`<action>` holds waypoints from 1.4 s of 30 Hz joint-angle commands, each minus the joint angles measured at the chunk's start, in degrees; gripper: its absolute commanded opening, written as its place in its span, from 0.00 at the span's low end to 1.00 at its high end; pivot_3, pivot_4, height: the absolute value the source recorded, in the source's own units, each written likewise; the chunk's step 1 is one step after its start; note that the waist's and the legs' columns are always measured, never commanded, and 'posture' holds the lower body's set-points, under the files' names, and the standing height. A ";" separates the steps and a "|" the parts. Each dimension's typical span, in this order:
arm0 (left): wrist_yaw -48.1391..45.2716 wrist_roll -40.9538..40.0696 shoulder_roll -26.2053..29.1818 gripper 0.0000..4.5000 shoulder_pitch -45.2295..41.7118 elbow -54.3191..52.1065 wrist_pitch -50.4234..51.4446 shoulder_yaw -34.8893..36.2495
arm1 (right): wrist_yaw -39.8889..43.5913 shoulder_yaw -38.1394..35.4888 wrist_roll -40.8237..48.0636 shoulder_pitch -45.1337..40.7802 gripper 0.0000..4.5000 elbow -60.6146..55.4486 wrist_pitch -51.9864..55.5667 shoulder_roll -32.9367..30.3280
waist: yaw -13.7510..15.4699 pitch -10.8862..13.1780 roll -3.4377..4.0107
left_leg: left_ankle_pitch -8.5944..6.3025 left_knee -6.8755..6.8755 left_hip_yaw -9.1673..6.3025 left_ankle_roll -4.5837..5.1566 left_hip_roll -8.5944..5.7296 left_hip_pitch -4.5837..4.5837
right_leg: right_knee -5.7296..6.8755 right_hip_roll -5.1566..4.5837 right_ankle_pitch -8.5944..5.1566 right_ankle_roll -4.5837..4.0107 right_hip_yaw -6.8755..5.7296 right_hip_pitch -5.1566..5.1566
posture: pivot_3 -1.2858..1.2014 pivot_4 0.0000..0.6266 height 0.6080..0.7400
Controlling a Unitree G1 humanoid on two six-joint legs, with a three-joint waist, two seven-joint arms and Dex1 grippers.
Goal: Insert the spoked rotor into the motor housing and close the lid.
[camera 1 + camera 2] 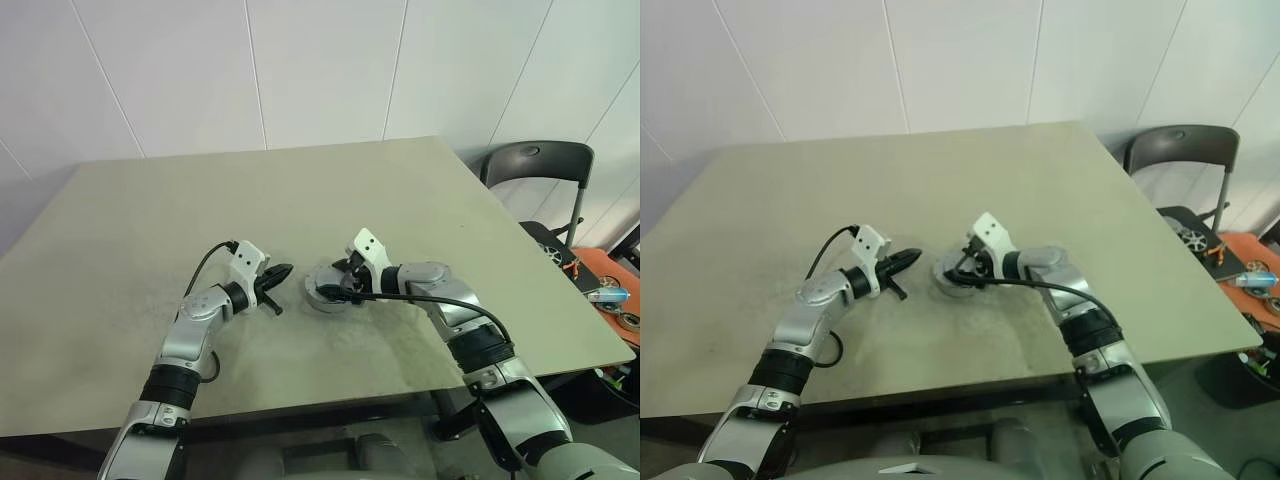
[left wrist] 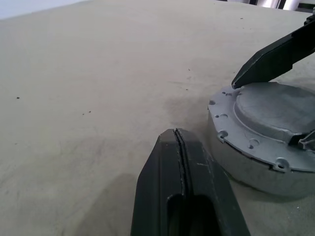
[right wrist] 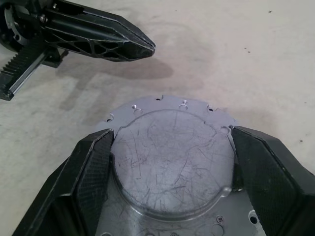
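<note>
Right gripper (image 3: 170, 162), jaws spread wide, straddles the raised round centre of the lid (image 3: 172, 162), one finger at each side of it; whether the pads press it cannot be told. The lid sits flat on the grey assembly on the table (image 1: 200, 210), covering what is presumably the motor housing; neither housing coils nor the spoked rotor can be seen. Left gripper (image 1: 283, 272), fingers pressed together and empty, points at the assembly from just beside it. Judged stage: rotor likely inserted, lid placed; seating and release remain.
</note>
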 commanded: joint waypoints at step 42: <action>0.01 0.00 0.41 0.00 0.22 -3.14 0.61 0.19 | 5.48 3.87 -4.21 2.04 0.77 1.73 -1.58 -3.82 | 0.28 -0.03 -0.04 | 0.00 -0.02 0.00 0.00 -0.02 0.02 | -0.11 -0.04 -0.01 0.00 -0.01 0.09 | 0.52 0.00 1.00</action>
